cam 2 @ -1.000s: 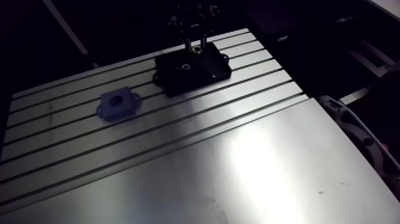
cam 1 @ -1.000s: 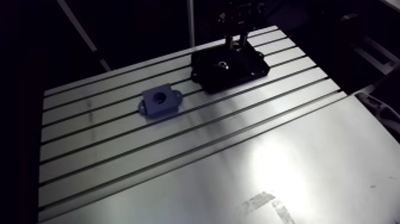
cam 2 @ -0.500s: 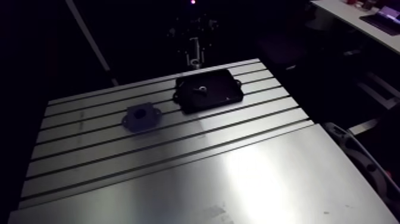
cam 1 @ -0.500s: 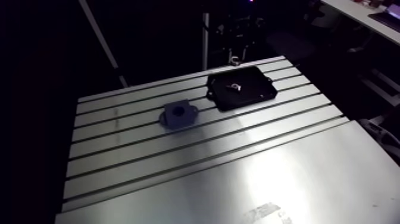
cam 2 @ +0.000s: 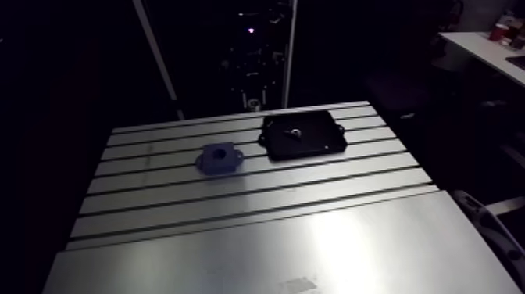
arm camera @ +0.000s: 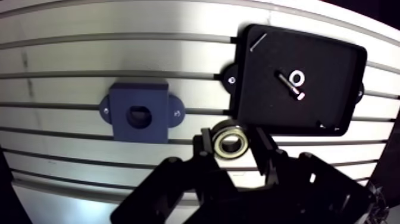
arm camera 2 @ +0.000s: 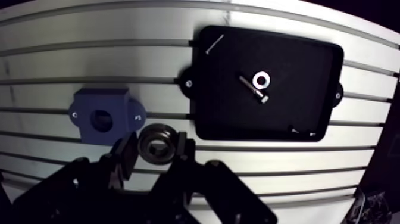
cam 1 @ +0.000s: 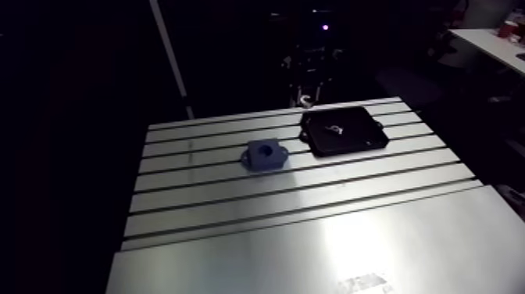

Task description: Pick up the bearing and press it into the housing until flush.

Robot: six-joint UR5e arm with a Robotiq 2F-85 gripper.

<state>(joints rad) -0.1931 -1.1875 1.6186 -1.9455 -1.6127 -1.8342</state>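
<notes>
Bearing clamped between partly spread fingers of gripper, above slotted aluminium table, between blue housing and black tray.

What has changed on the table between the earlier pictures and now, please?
The gripper has risen out of the black tray and now holds the bearing between its fingers. The blue housing and the tray stayed put.
</notes>
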